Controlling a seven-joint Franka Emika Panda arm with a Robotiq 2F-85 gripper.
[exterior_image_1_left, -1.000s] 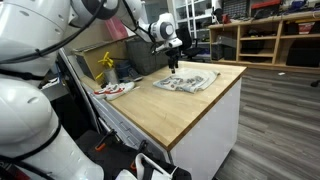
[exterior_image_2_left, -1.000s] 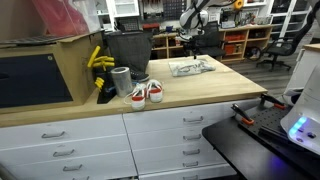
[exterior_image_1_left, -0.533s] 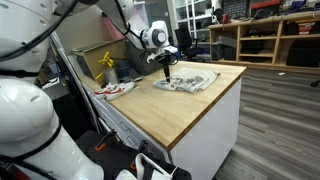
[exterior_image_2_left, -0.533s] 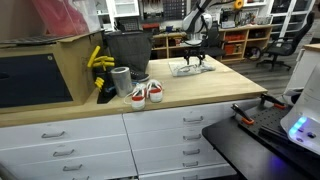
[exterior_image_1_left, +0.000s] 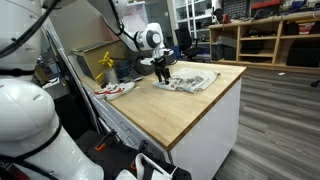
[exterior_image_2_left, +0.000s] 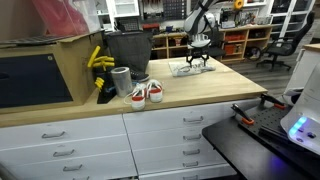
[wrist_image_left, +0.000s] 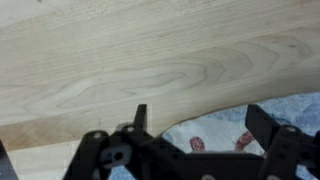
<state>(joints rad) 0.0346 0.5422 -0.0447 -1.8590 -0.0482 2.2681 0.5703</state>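
Note:
A crumpled white cloth with red marks (exterior_image_1_left: 188, 80) (exterior_image_2_left: 192, 67) lies on the wooden counter (exterior_image_1_left: 190, 110) (exterior_image_2_left: 190, 95). My gripper (exterior_image_1_left: 161, 69) (exterior_image_2_left: 198, 59) hangs just above the cloth's edge, pointing down. In the wrist view the gripper (wrist_image_left: 200, 125) is open. Its two dark fingers (wrist_image_left: 264, 124) stand wide apart with nothing between them. The cloth (wrist_image_left: 215, 138) lies under the gap, with bare wood (wrist_image_left: 150, 50) beyond it.
A pair of white and red shoes (exterior_image_1_left: 115, 89) (exterior_image_2_left: 147, 93) sits near the counter's edge. A grey cup (exterior_image_2_left: 121, 80), a black bin (exterior_image_2_left: 127, 50) and yellow items (exterior_image_2_left: 97, 60) (exterior_image_1_left: 105, 62) stand nearby. A cardboard box (exterior_image_2_left: 40, 70) fills one end. Drawers (exterior_image_2_left: 160, 135) are below.
The gripper has come down and shifted sideways from above the cloth to hover at its edge. It stayed open. The cloth and shoes have not moved.

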